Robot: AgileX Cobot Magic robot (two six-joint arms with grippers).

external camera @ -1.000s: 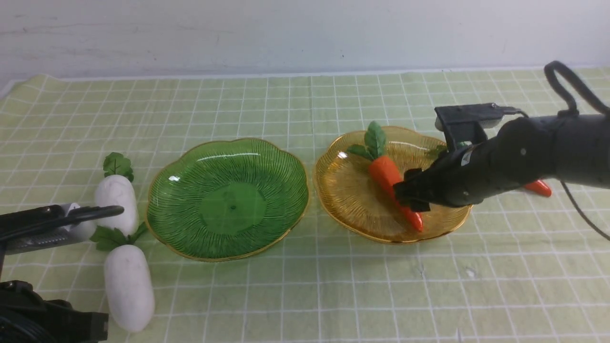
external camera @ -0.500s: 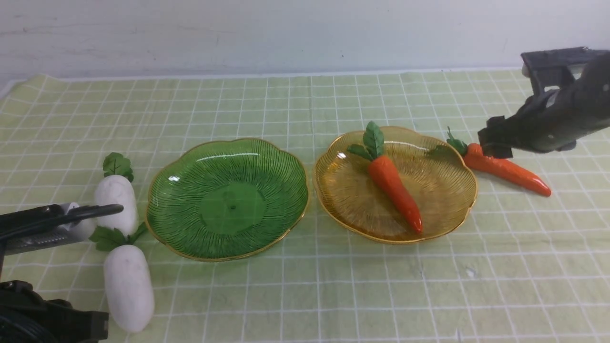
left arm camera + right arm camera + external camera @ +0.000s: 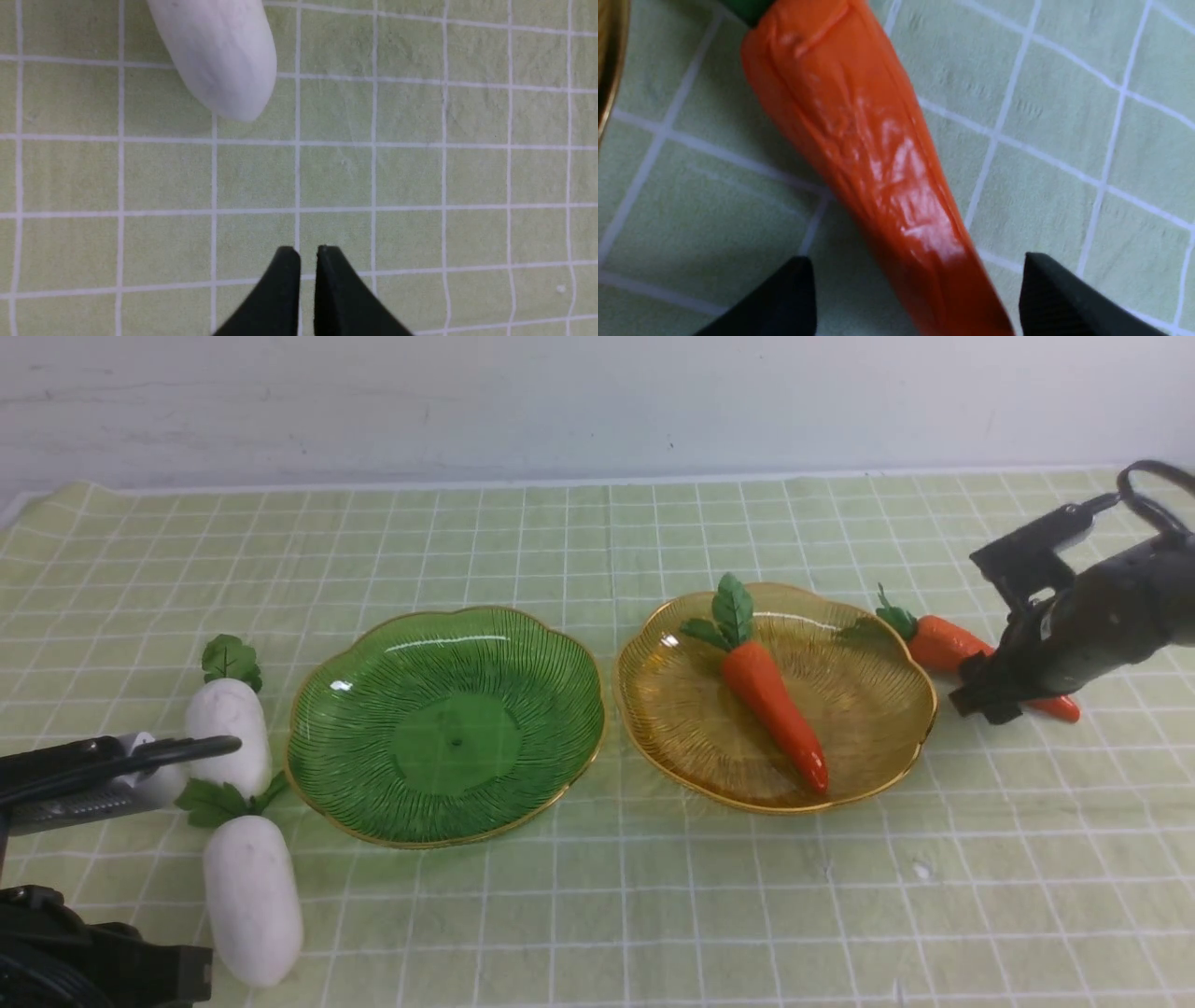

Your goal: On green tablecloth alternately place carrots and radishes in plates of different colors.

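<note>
On the green tablecloth (image 3: 597, 915) stand an empty green plate (image 3: 446, 723) and an amber plate (image 3: 681, 709). One carrot (image 3: 770, 705) lies in the amber plate. A second carrot (image 3: 938, 642) lies on the cloth just right of that plate. My right gripper (image 3: 980, 695) is low over its thin end, which it partly hides. In the right wrist view that carrot (image 3: 873, 163) runs between the fingers of the open gripper (image 3: 915, 275) with gaps on both sides. Two white radishes (image 3: 229, 719) (image 3: 252, 887) lie left of the green plate. My left gripper (image 3: 219, 745) hangs shut beside them, near a radish's end (image 3: 219, 60).
A white wall runs behind the cloth's far edge. The left arm's gripper (image 3: 84, 961) fills the near left corner. Bare cloth stretches in front of both plates.
My right gripper has left the amber plate, swung up and to the right, then come down over the second carrot. The first carrot stays in the amber plate. The left arm has not moved.
</note>
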